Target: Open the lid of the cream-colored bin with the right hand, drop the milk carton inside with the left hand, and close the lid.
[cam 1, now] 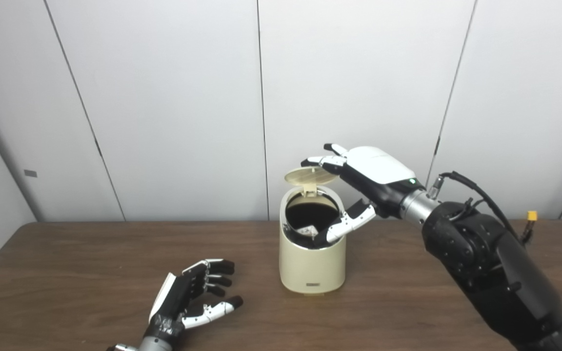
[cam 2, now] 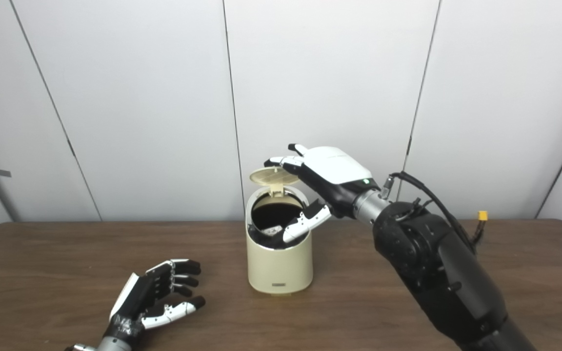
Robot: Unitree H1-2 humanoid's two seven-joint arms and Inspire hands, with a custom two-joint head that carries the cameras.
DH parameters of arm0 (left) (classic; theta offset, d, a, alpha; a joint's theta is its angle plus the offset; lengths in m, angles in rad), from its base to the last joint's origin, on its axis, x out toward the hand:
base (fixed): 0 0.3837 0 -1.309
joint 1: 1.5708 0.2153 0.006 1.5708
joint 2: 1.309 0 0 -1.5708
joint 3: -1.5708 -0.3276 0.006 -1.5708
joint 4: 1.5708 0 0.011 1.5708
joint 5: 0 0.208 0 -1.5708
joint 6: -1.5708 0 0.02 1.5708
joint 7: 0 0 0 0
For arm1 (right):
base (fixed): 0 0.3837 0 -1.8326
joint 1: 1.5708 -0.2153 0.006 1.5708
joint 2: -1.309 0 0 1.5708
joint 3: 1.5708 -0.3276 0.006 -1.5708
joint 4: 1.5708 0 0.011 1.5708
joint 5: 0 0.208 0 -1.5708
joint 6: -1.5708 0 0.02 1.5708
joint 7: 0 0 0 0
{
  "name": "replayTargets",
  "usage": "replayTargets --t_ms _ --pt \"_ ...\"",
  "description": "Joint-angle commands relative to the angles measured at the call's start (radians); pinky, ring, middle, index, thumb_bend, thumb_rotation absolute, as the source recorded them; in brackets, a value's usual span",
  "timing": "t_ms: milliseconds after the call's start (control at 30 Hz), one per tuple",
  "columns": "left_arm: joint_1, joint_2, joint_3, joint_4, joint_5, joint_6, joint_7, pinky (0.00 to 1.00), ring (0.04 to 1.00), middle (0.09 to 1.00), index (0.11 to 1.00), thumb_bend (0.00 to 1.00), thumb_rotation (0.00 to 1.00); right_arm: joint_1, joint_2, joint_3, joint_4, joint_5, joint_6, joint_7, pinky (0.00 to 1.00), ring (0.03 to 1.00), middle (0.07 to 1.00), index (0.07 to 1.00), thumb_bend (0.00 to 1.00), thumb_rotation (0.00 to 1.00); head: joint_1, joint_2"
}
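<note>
Fingers spread and empty, the left hand [cam 1: 190,295] is held low over the table [cam 1: 66,273]. Bin [cam 1: 312,261] at centre — lid [cam 1: 310,175] raised, carton [cam 1: 307,229] glimpsed inside. Right hand [cam 1: 359,187] — fingers apart, lid touched, nothing gripped.

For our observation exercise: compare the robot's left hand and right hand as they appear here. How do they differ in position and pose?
The left hand lies low over the table, well left of the bin; the right hand is raised at the bin's open lid. The left hand touches nothing; the right hand's fingers reach the lid, thumb by the bin's rim. Both are open and hold nothing.
</note>
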Motion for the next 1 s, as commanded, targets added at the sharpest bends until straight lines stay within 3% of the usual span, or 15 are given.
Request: replayTargets --t_ms 0,400,967 --pt "-0.001 -0.008 0.003 0.013 -0.014 -0.012 0.0 0.59 0.658 0.724 0.72 0.73 0.14 -0.036 -0.016 0.002 -0.052 -0.04 -0.032 0.005 0.91 1.0 0.846 0.852 0.99 0.55 0.001 0.005" --pt "0.001 -0.01 0.004 0.001 -0.003 -0.007 0.001 0.58 0.657 0.727 0.721 0.72 0.13 -0.007 -0.035 -0.003 -0.095 -0.113 -0.124 0.038 0.99 0.997 0.82 0.837 0.96 0.58 0.006 0.019" --pt "0.01 -0.007 0.01 -0.012 -0.014 0.007 -0.005 0.58 0.647 0.721 0.719 0.73 0.13 0.054 -0.031 -0.049 -0.122 -0.118 -0.133 0.087 1.0 1.0 0.82 0.839 0.94 0.56 0.001 0.043"
